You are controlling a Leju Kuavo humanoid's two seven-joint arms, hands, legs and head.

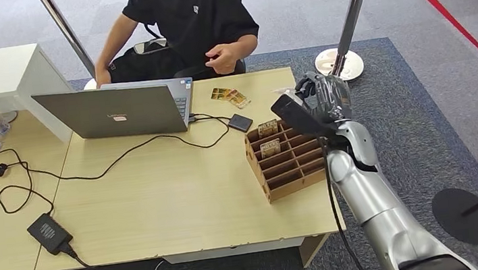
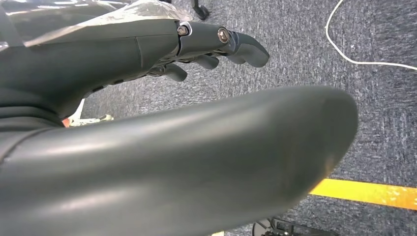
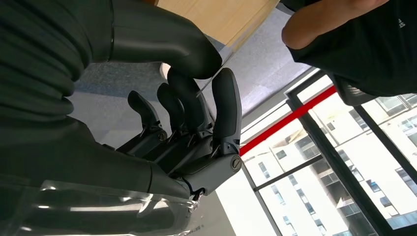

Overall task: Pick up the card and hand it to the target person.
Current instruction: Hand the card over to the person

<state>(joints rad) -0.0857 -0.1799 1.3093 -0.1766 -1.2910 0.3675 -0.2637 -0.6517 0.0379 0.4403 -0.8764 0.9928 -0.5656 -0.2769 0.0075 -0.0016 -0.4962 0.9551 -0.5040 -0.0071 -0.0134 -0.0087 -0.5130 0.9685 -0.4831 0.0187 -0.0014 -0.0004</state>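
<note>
Two cards [image 1: 268,138] stand upright in the far slots of a wooden rack [image 1: 290,160] near the desk's right edge. More cards [image 1: 230,96] lie flat on the desk [image 1: 183,202] beyond the rack, in front of the person [image 1: 193,21] seated at the far side. The right hand [image 1: 319,95] hangs above the rack's far right corner, raised on its silver arm; in its wrist view the thumb tip meets the curled fingers [image 3: 192,105], and a thin pale edge seems to sit between them, though I cannot tell whether that is a card. A small dark box [image 1: 240,122] lies between the flat cards and the rack, its cable running to the open laptop [image 1: 115,112] in front of the person. A power brick [image 1: 50,233] with a looping cord sits toward the desk's near left. The left hand [image 2: 216,44] hangs over grey carpet, fingers [image 2: 246,49] loosely extended and holding nothing.
</note>
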